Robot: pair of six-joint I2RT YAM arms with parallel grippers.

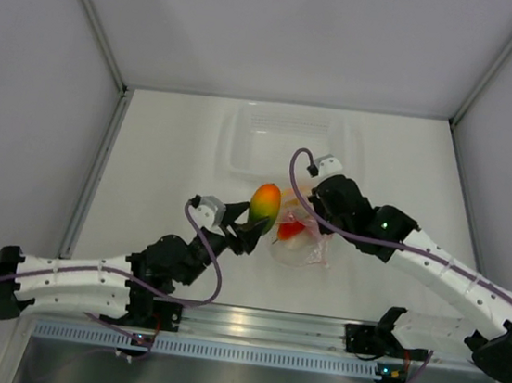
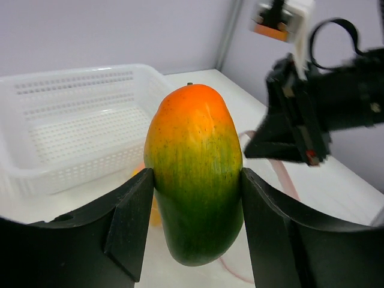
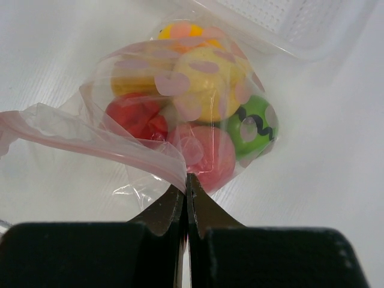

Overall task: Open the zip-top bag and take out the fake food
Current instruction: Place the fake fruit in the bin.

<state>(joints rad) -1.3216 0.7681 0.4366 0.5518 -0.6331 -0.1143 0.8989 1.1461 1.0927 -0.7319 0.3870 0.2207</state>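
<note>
My left gripper (image 2: 195, 186) is shut on a glossy mango (image 2: 193, 168), orange on top and green below, and holds it above the table; from above the mango (image 1: 265, 206) hangs left of the bag. The clear zip-top bag (image 3: 180, 120) with pink heart prints lies on the table (image 1: 301, 239), open at its pink zip strip (image 3: 90, 141). My right gripper (image 3: 187, 180) is shut on the bag's edge at the strip. Inside the bag lie several fake foods: a yellow one (image 3: 207, 87), a red one (image 3: 135, 117), a pink one (image 3: 207, 153) and a green one (image 3: 255, 126).
A white perforated basket (image 1: 286, 139) stands at the back middle of the table, just behind the bag; it also shows in the left wrist view (image 2: 78, 120). Grey walls close in the table on three sides. The right arm (image 1: 418, 244) reaches in from the right.
</note>
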